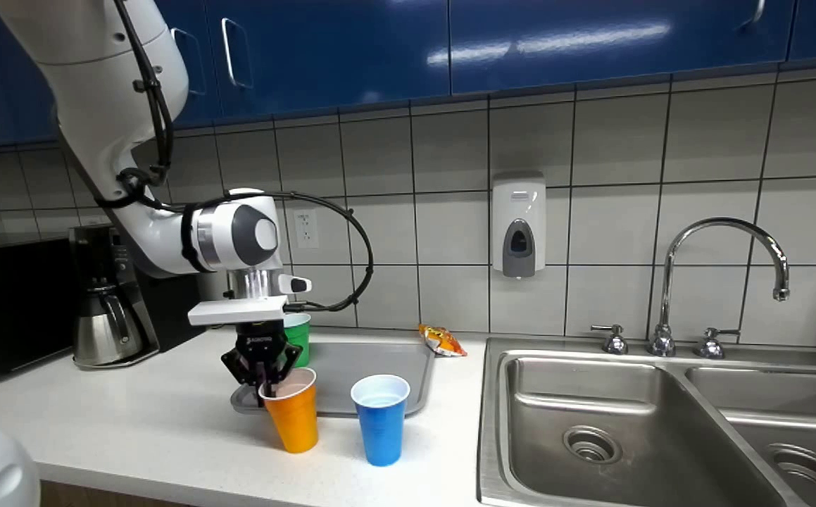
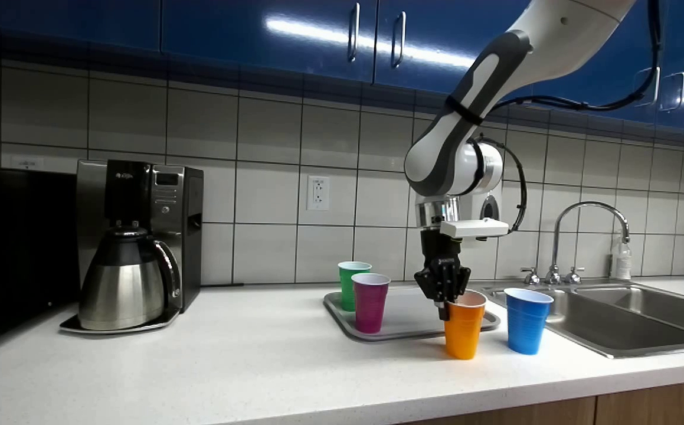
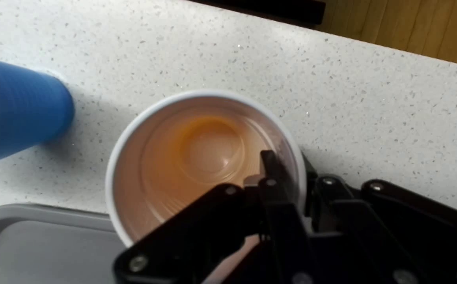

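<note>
An orange cup (image 1: 298, 428) with a white rim stands upright on the counter and also shows in an exterior view (image 2: 462, 336). My gripper (image 1: 267, 394) points down at its rim. In the wrist view the gripper (image 3: 289, 157) has one black finger inside the orange cup (image 3: 153, 150) and one outside. The fingers sit close together with the cup's wall between them. No contents show inside the cup. A blue cup (image 1: 381, 433) stands upright beside it, apart from the gripper, and also shows in the wrist view (image 3: 19, 106).
A grey tray (image 2: 406, 313) lies behind the orange cup. A green cup (image 2: 347, 295) and a purple cup (image 2: 370, 307) stand on its left. A snack bag (image 1: 441, 340) lies by the wall. The sink (image 1: 591, 401), faucet (image 1: 724, 222) and coffee maker (image 2: 173, 236) flank the area.
</note>
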{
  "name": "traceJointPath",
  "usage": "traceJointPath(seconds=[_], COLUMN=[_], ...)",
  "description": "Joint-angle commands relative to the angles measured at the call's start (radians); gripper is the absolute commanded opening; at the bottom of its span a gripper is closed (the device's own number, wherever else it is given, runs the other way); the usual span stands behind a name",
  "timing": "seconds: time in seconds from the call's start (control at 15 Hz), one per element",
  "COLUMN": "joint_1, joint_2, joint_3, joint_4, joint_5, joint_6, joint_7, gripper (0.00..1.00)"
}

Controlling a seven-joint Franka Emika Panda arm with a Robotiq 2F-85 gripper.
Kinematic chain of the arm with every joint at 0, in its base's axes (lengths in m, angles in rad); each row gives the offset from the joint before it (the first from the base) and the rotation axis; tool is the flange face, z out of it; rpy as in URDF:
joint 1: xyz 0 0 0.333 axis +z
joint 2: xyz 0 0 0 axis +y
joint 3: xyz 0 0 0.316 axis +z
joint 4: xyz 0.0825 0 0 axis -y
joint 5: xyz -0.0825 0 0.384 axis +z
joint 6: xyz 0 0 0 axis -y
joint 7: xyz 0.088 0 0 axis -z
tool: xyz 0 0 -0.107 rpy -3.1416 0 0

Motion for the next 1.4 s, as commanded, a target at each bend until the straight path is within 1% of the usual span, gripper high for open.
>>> traceJointPath(seconds=[0.0, 0.33, 0.73, 1.33], joint_1=[-0.016, -0.015, -0.016, -0.014], joint_2=[-0.005, -0.017, -0.028, 0.069], joint_3=[0.009, 0.008, 0.008, -0.003], joint_4=[0.009, 0.039, 0.108, 0.263], joint_5=[-0.022, -0.024, -0.022, -0.025], joint_6=[-0.003, -0.051, -0.093, -0.083], joint_7=[0.015, 0.020, 0.015, 0.087], gripper=[0.00, 0.01, 0.01, 0.01])
